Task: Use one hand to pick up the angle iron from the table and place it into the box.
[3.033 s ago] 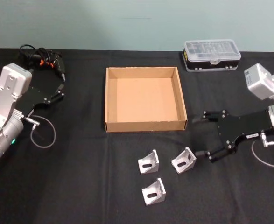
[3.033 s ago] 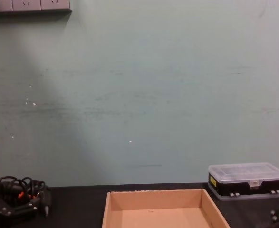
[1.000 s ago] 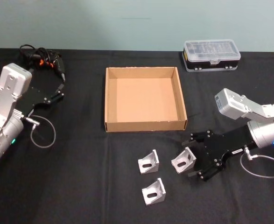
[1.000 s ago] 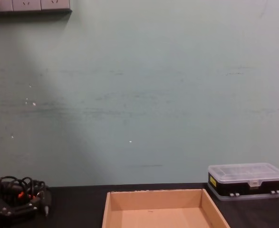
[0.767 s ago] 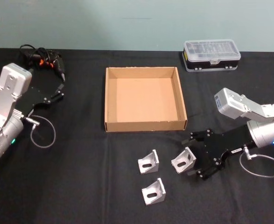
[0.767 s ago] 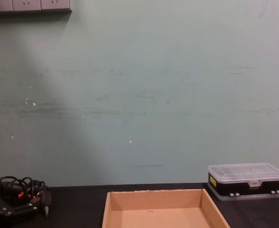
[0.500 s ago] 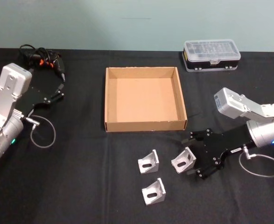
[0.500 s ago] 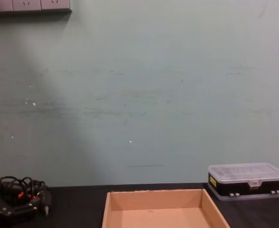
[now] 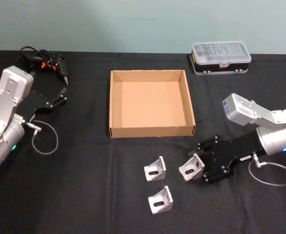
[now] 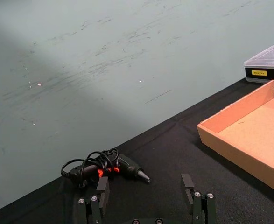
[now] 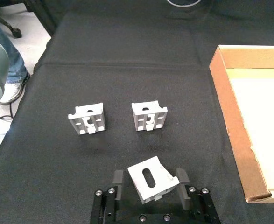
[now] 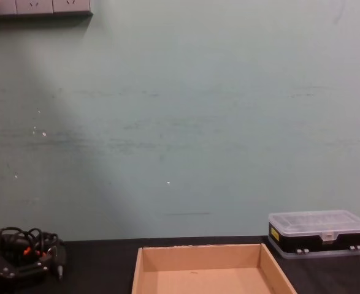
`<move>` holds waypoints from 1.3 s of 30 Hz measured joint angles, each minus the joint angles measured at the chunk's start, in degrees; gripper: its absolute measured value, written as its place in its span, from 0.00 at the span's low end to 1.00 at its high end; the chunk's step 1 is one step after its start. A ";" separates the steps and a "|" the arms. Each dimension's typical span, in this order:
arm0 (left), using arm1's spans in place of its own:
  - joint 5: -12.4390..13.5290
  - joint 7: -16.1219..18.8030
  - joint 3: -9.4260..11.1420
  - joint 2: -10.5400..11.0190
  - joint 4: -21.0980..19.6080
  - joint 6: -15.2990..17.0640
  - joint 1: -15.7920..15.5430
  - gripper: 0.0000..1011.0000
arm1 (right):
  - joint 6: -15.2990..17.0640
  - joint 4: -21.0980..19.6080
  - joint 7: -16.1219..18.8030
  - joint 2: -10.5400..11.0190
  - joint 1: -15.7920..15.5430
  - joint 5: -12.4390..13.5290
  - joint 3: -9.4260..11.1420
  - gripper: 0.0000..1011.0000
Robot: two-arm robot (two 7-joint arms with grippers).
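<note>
Iron: grey angle iron (image 9: 192, 167) (image 11: 151, 183) lies on desk (image 9: 84, 185), near box (image 9: 152, 130) (image 11: 230, 107), off its front-right corner & apart from it. Slotted face up, sits skewed between the jaws in R wrist view.
R gripper: (image 9: 198, 165) (image 11: 150, 179) low at desk level, reaching in from the right. Jaws one each side of iron, drawn in close but not clamped. One finger (image 11: 181, 177) is at iron's edge, the other (image 11: 118, 179) shows a thin gap.
Spare irons: two more on desk, same type. One (image 9: 155, 169) (image 11: 149, 115) is just left of the iron, one (image 9: 161, 200) (image 11: 87, 118) nearer the robot. None touch each other.
Box detail: tan cardboard, low walls, open top, mid desk beyond all three irons. Tan floor shows in head, chest (image 12: 198, 250) & L wrist (image 10: 230, 149) views.
L gripper: (image 9: 63, 96) (image 10: 145, 198) parked at far left of desk, well apart from box. Jaws spread, released.
Case: black w/ clear lid (image 9: 221, 57) (image 12: 319, 233) (image 10: 266, 63), back right of desk, beyond box's rear-right corner, apart from it.
Corded tool: black, w/ coiled cable (image 9: 44, 61) (image 10: 108, 165) (image 12: 20, 245), back left of desk, just beyond L gripper.
</note>
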 joint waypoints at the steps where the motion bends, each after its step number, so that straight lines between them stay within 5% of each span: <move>1: 0.00 0.00 0.00 0.00 0.00 0.00 0.00 0.99 | -0.02 0.03 0.00 -0.03 0.00 0.01 0.00 0.71; 9: 0.00 0.00 0.00 0.00 0.00 0.00 0.00 0.99 | -0.23 0.25 -0.02 -0.24 -0.13 0.10 0.06 0.47; 20: 0.00 0.00 0.00 0.00 0.00 0.00 0.00 0.99 | -0.35 0.18 -0.31 -0.46 -0.28 0.54 0.50 0.46; 31: 0.00 0.00 0.00 0.00 0.00 0.00 0.00 0.99 | -0.04 -2.73 -0.86 0.23 0.38 4.25 3.47 0.46; 39: 0.00 0.00 0.00 0.00 0.00 0.00 0.00 0.99 | -0.10 -3.26 -7.70 -1.14 1.01 5.19 7.03 0.46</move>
